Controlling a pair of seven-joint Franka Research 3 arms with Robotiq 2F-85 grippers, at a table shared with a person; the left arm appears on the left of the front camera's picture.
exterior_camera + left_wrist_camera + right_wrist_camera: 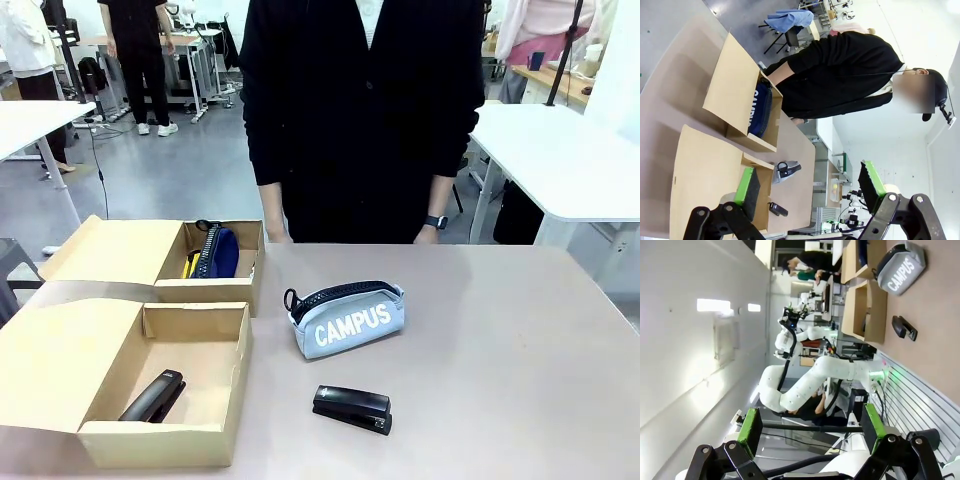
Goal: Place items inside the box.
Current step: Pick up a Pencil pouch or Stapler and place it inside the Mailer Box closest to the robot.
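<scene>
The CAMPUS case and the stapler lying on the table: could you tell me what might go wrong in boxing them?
The grey CAMPUS case looks soft and rounded, so a grip may squash or lose it. The far box already holds a navy pouch, so the case may fit poorly there. The loose stapler could land on the boxed stapler in the near box.

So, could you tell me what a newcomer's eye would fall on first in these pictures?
Most likely the grey pencil case lettered CAMPUS, in the middle of the table, with a black stapler lying just nearer the robot. Next, two open cardboard boxes at the robot's left: the near box holds a second black stapler, the far box a navy pouch beside something yellow. A person in black stands at the far edge.
</scene>
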